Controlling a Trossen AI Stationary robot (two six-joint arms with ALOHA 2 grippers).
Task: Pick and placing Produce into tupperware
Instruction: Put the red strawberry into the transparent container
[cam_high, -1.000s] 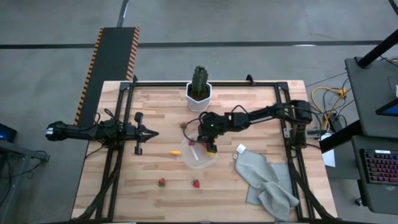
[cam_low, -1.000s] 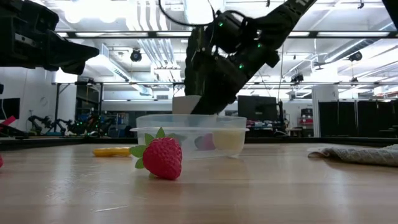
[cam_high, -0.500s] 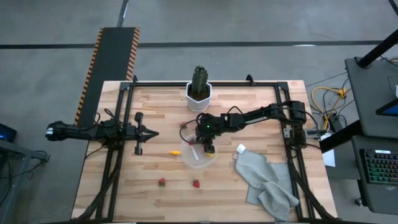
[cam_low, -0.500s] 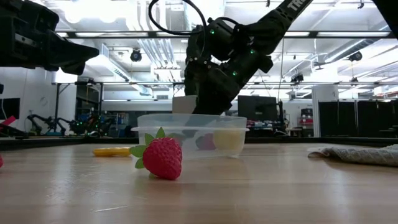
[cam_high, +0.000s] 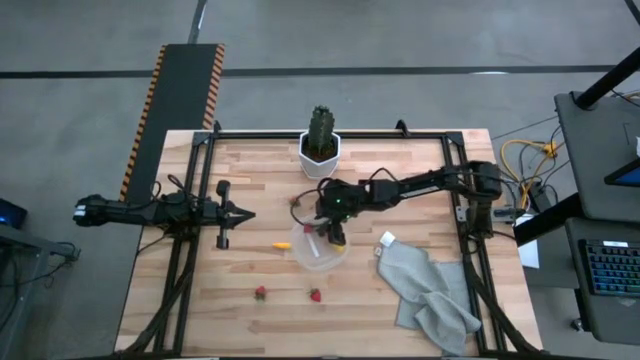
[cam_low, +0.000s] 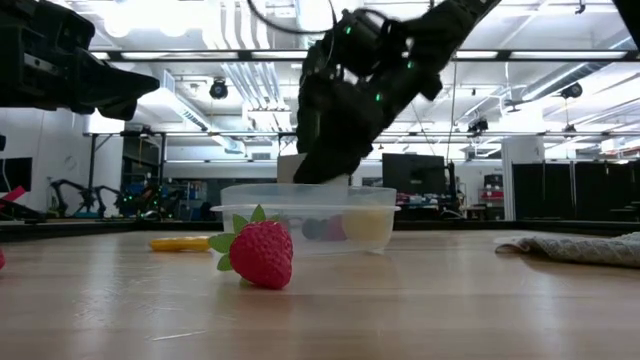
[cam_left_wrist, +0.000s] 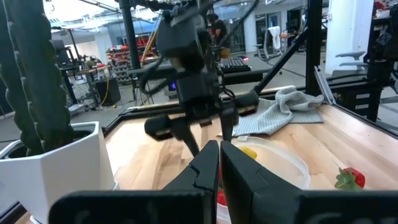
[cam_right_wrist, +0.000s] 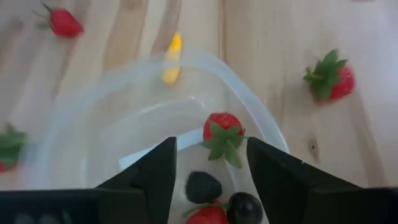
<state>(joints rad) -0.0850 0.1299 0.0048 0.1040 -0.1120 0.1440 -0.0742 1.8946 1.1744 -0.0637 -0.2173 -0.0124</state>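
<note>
At mid-counter (cam_high: 250, 170) the clear round tupperware (cam_high: 320, 249) already holds two strawberries (cam_right_wrist: 222, 132) and two dark berries (cam_right_wrist: 204, 186). The right pincer (cam_high: 338, 236) hangs over its rim, fingers wide and empty, probably so that fruit drops inside. Loose produce remains: a yellow-orange piece (cam_high: 282, 244) just beside the rim and strawberries (cam_high: 260, 293) nearer the front edge. The left pincer (cam_high: 246, 214) waits well apart, fingers narrow, nearly touching.
</note>
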